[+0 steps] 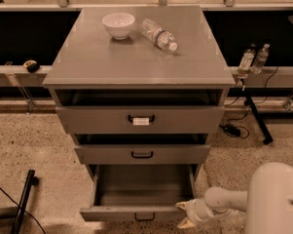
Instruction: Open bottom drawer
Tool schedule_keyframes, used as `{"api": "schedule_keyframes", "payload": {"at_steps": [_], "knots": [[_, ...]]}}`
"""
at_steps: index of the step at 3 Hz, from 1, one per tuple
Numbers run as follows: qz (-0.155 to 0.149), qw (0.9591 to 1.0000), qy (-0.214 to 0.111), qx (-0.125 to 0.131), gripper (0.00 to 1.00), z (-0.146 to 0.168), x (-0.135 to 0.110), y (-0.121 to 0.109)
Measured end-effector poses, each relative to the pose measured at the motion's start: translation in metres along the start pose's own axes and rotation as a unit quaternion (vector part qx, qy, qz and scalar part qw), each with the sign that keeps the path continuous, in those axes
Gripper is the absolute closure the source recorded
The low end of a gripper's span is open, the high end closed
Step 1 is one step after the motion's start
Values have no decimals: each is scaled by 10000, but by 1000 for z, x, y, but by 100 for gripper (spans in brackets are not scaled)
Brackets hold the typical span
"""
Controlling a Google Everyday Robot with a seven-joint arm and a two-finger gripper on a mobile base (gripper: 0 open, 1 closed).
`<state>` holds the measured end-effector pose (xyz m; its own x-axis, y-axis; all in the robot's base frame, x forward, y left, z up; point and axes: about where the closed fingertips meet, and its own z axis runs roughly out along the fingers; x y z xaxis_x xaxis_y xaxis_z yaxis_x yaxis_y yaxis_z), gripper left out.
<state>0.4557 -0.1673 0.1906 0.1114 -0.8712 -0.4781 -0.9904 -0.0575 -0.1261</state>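
The bottom drawer [136,212] of the grey cabinet is pulled well out, its empty inside showing, and its small black loop handle [144,218] sits at the lower edge of the view. My gripper [183,214] is at the drawer front's right end, low in the view, at the end of my white arm [224,206]. Above are the mid-sized drawer [142,154] and the largest drawer [140,119] with a white label on its handle; both are slightly open.
A white bowl [118,25] and a plastic bottle [158,34] lying on its side rest on the cabinet top [136,57]. Two small bottles [253,59] stand on a rail at the right. A black stand leg [23,201] lies on the speckled floor at the left.
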Motion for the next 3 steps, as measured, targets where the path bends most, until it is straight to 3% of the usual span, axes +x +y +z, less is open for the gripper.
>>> {"api": "schedule_keyframes", "payload": {"at_steps": [2, 3], "knots": [[234, 9997, -22, -91, 48, -13, -22, 48], [6, 10000, 8, -18, 44, -26, -41, 51]]}}
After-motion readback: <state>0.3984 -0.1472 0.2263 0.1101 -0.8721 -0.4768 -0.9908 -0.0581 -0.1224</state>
